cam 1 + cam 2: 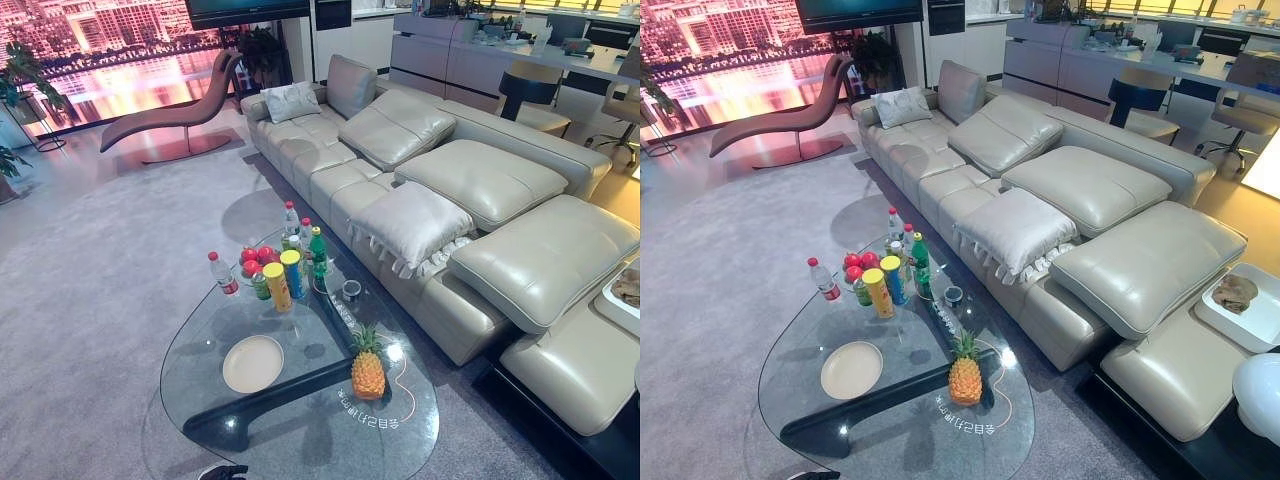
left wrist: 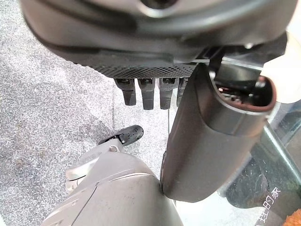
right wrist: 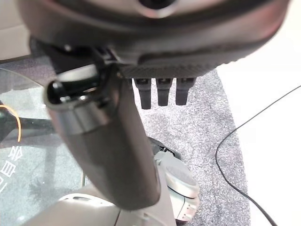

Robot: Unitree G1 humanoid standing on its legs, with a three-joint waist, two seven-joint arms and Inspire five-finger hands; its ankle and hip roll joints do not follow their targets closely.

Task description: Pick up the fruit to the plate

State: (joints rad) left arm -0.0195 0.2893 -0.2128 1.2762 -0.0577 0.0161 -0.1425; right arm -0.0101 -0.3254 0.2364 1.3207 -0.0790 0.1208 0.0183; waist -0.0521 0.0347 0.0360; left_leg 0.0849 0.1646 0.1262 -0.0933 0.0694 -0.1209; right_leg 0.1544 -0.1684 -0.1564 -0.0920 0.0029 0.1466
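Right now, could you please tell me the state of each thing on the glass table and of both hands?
Plate: empty, flat on the table.
Pineapple: upright, apart from the plate.
Red fruit: heaped at the far end, not on the plate.
Yellow can: upright.
Blue can: upright.
Green bottle: upright, capped.
Red-capped bottle: upright, capped.
Left hand: fingers straight, holding nothing.
Right hand: fingers straight, holding nothing.

Probably home lounge: sofa (image 1: 450, 190), coffee table (image 1: 200, 350)
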